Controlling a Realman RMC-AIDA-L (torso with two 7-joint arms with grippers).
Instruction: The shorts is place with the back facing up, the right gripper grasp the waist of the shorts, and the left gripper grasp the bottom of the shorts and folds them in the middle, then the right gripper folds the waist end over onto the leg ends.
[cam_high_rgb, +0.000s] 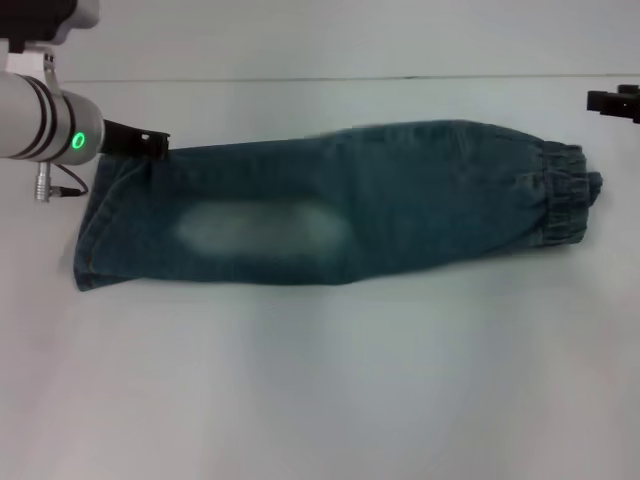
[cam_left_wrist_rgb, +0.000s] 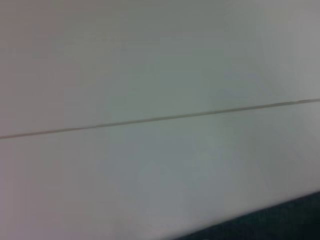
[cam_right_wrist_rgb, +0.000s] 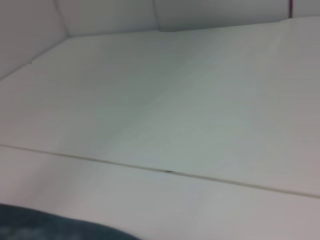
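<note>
Currently, the jeans (cam_high_rgb: 340, 205) are seen folded lengthwise across the white worktop (cam_high_rgb: 320, 380), waist (cam_high_rgb: 565, 195) at 3 o'clock, hems (cam_high_rgb: 95, 235) at 9. The left gripper (cam_high_rgb: 135, 140) is held at the hem's far corner, the right gripper (cam_high_rgb: 615, 102) apart beyond the waist; whether either's jaws are released or clenched cannot be told.

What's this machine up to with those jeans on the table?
It is folding a pair of denim jeans lying on a white table. They already lie doubled lengthwise, the waist of the jeans toward the robot's right, the leg ends toward its left. The left claw sits at the far corner of the leg ends. The right claw hangs just beyond the waist, touching nothing.
</note>
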